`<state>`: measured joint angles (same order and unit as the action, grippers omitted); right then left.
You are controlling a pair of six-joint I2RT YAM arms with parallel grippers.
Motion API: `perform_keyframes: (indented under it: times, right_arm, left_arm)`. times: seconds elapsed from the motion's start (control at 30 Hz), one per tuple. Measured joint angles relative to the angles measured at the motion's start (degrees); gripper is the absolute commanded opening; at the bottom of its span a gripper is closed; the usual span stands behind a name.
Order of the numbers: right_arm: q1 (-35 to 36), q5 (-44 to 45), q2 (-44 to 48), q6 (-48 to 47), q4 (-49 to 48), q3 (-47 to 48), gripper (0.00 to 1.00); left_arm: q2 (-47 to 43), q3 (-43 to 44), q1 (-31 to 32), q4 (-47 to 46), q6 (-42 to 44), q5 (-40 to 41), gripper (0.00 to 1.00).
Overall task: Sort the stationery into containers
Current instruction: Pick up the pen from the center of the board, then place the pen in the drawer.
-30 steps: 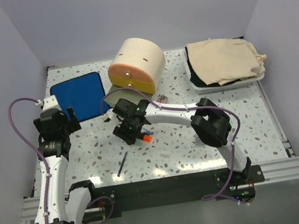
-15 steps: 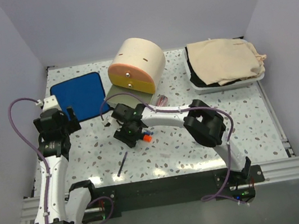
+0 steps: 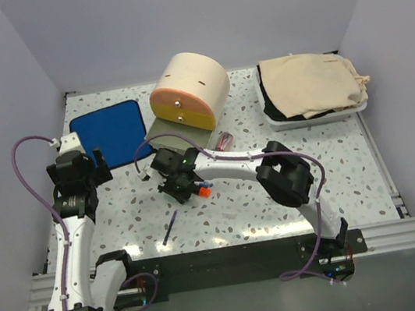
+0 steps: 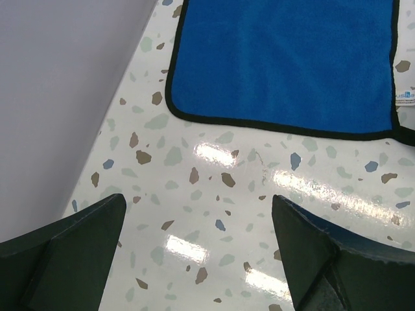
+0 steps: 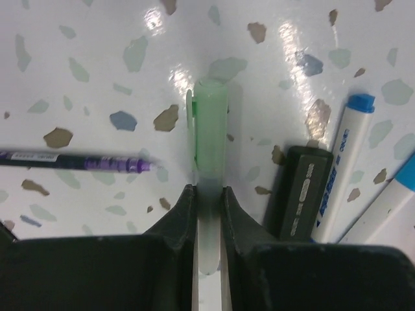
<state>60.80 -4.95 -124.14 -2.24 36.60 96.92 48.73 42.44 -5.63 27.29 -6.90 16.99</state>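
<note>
The left gripper (image 4: pixel 198 202) hangs over the glossy speckled table (image 4: pixel 214 175) with its dark fingers spread wide, holding nothing. The fuzzy blue cloth (image 4: pixel 285 58), black-hemmed and round-cornered, lies at its 1 o'clock. In the right wrist view a thin dark pen (image 5: pixel 71 161) lies at 9 o'clock of the highlighter (image 5: pixel 211 123), a frosted green cylinder flat on the table near centre. The right gripper (image 5: pixel 207 192) is clamped on its barrel. At 3 o'clock rest a flat dark bar (image 5: pixel 300 194) and two white blue-capped pens (image 5: pixel 343 162). The beige wooden cabinet (image 3: pixel 198 74), a drum on its side, sits at the gripper's 12 o'clock, its orange and yellow drawer fronts (image 3: pixel 176 105) facing near. A clear pink tube (image 3: pixel 225 138) lies at its 5 o'clock. Far right, a white tray (image 3: pixel 347 112) holds a creased beige bag (image 3: pixel 309 76).
</note>
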Motion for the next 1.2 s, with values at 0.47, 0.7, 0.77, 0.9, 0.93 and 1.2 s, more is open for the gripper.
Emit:
perform_keyframes:
  times: [0.47, 0.7, 0.77, 0.9, 0.93, 1.2]
  right_arm:
    - [-1.99, 8.22, 17.64, -14.93, 6.36, 19.71, 0.0]
    - [-7.37, 12.52, 11.56, -21.29, 7.1, 25.29, 0.0]
    - [-8.35, 13.2, 8.55, -22.45, 7.3, 25.31, 0.0]
    - [-9.11, 14.1, 3.58, -24.24, 7.32, 24.9, 0.0]
    - [-9.14, 14.29, 2.86, -24.48, 7.39, 24.72, 0.0]
    - [-9.53, 15.37, 2.01, -23.58, 7.58, 24.72, 0.55]
  left_arm:
    - [0.0, 1.51, 0.0, -3.58, 3.5, -5.55, 1.0]
    - [0.07, 1.51, 0.0, -5.33, 3.76, -7.52, 1.0]
    - [0.07, 1.53, 0.0, -5.51, 3.76, -7.67, 1.0]
    - [0.07, 1.53, 0.0, -5.46, 3.74, -7.96, 1.0]
    - [0.07, 1.51, 0.0, -5.44, 3.74, -8.07, 1.0]
    - [0.02, 1.51, 0.0, -5.44, 3.72, -8.85, 1.0]
